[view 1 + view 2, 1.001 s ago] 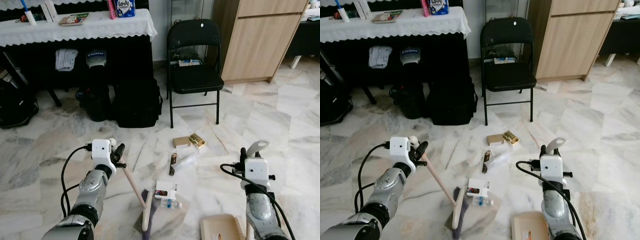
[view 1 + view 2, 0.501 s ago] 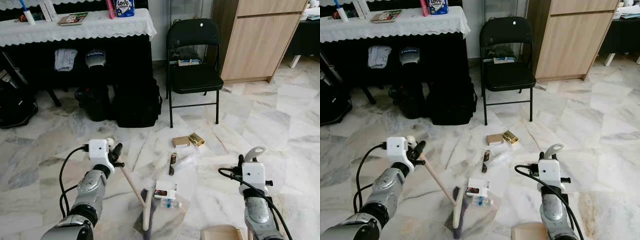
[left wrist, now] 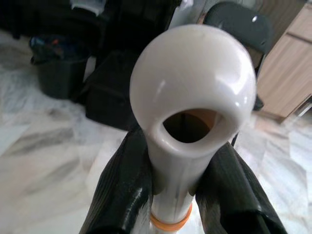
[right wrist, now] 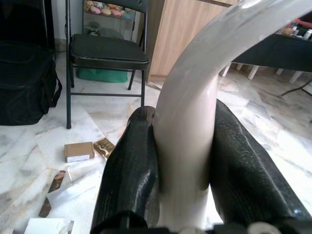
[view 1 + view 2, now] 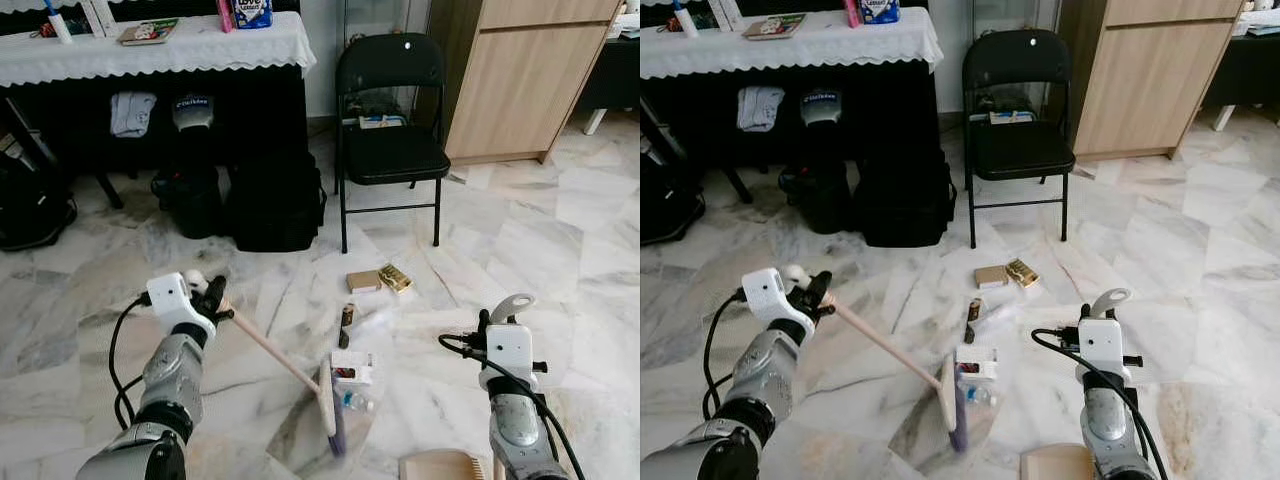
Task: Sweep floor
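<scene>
Firmly clamped, the left end effector (image 3: 173,195) presses its two matte black fingers (image 3: 122,195) against the glossy cream neck of the broom (image 5: 285,362), just below the rounded hanging loop at the handle's tip. From that grip the slim pale handle slants down and away across the floor to a flat, narrow brush head with dark purple bristles, which rests on the marble at the centre of the scene, between the two silver arms.

The right end effector (image 4: 183,161) is likewise closed, its black fingers squeezing the smooth, curved, off-white handle of the dustpan (image 5: 445,466), whose tan pan lies low at the robot's right, just beside that arm.

Litter sits just past the brush head: a small white carton (image 5: 352,368) touching it, a clear plastic bottle (image 5: 357,402) beside the bristles, a dark slender wrapper (image 5: 345,325), a brown cardboard box (image 5: 364,281) and a gold-printed packet (image 5: 394,278) farther out on the glossy, grey-veined marble floor (image 5: 560,260).

Beyond stand a black folding chair (image 5: 390,120), a wood-grain cabinet (image 5: 520,75), dark bags (image 5: 275,205) and a tabletop (image 5: 150,50) draped in a white lace-edged cloth.
</scene>
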You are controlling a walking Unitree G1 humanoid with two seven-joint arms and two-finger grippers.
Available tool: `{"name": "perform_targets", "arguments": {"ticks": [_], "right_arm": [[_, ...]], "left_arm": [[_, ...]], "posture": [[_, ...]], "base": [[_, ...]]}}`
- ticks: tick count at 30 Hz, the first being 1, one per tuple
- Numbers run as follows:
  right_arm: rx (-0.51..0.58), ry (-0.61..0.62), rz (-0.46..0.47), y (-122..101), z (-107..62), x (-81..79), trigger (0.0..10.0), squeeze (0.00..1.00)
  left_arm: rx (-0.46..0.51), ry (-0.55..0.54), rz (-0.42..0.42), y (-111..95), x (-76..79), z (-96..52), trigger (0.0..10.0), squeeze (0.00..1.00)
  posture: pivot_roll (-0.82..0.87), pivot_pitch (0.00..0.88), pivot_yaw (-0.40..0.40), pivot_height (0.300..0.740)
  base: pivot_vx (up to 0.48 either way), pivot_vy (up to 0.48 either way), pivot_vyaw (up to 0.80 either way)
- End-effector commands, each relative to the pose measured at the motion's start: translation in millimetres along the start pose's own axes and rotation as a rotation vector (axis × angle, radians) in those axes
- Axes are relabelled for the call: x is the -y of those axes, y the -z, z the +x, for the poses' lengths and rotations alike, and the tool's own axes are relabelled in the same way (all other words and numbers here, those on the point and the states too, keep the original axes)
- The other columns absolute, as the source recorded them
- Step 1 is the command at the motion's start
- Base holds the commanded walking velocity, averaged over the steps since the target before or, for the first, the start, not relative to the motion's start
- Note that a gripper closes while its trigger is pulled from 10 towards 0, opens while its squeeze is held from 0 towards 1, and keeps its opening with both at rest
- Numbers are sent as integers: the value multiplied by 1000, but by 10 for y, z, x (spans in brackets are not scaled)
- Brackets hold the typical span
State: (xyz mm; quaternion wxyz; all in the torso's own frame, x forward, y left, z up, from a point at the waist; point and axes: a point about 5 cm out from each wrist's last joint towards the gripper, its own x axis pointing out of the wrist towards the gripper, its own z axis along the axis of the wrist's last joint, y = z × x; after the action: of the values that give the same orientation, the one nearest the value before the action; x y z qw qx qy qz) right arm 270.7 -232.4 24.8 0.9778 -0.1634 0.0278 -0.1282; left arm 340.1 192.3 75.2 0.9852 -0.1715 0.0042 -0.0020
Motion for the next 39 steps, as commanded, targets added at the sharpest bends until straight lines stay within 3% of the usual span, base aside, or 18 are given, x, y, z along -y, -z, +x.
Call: {"name": "perform_targets", "arguments": {"ticks": [1, 8, 18, 25, 31, 35, 39], "right_arm": [[-13, -4, 14, 7, -1, -30, 10000, 0], [-20, -2, 16, 7, 7, -33, 10000, 0], [-57, 83, -2, 40, 21, 46, 10000, 0], [-28, 115, 10, -13, 54, 81, 10000, 0], [10, 124, 21, -91, 109, 111, 10000, 0], [85, 136, 49, -227, 172, 129, 10000, 0], [235, 165, 99, -507, 267, 193, 10000, 0]], "left_arm": [[87, 29, -2, -172, 87, 84, 10000, 0], [56, 108, -85, -96, 281, 111, 10000, 0], [30, 171, -164, -109, 299, 129, 10000, 0], [28, 206, -150, -120, 309, 121, 10000, 0], [35, 253, -49, -117, 383, 96, 10000, 0], [51, 230, -31, -138, 365, 92, 10000, 0], [100, 217, -21, -250, 344, 105, 10000, 0]], "posture": [[14, 32, 55, 740], [14, 33, 54, 740], [17, 28, 54, 740], [19, 27, 53, 740], [16, 23, 52, 740], [16, 13, 49, 740], [16, 10, 47, 740]], "base": [[0, 0, 0], [0, 0, 0], [0, 0, 0], [0, 0, 0], [0, 0, 0], [0, 0, 0], [0, 0, 0]]}}
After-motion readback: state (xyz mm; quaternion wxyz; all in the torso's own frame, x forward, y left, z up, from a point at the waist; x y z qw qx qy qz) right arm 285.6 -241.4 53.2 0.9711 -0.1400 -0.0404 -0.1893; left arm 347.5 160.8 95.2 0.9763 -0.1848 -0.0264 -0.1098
